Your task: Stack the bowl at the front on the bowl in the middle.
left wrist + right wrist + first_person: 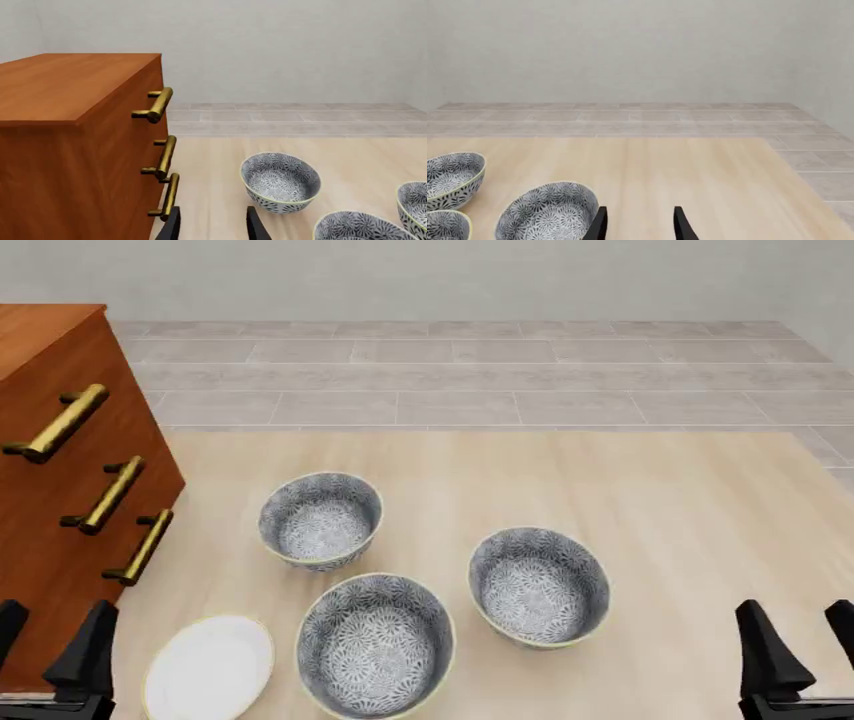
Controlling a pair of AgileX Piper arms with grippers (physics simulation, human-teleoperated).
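Both end effectors sit wide, holding nothing: left end effector (pixel 51 645), right end effector (pixel 803 640), each low at the near bench (pixel 667 500) edge. Front bowl (pixel 375 644) lies between them, nearer the left one, ahead and inboard of it. Middle bowl (pixel 539 586) just beside it, toward the right end effector. Third bowl (pixel 320 520) farther out. White plate (pixel 208 667) just inboard of the left end effector; drawer cabinet (pixel 54 490) outboard, ahead.
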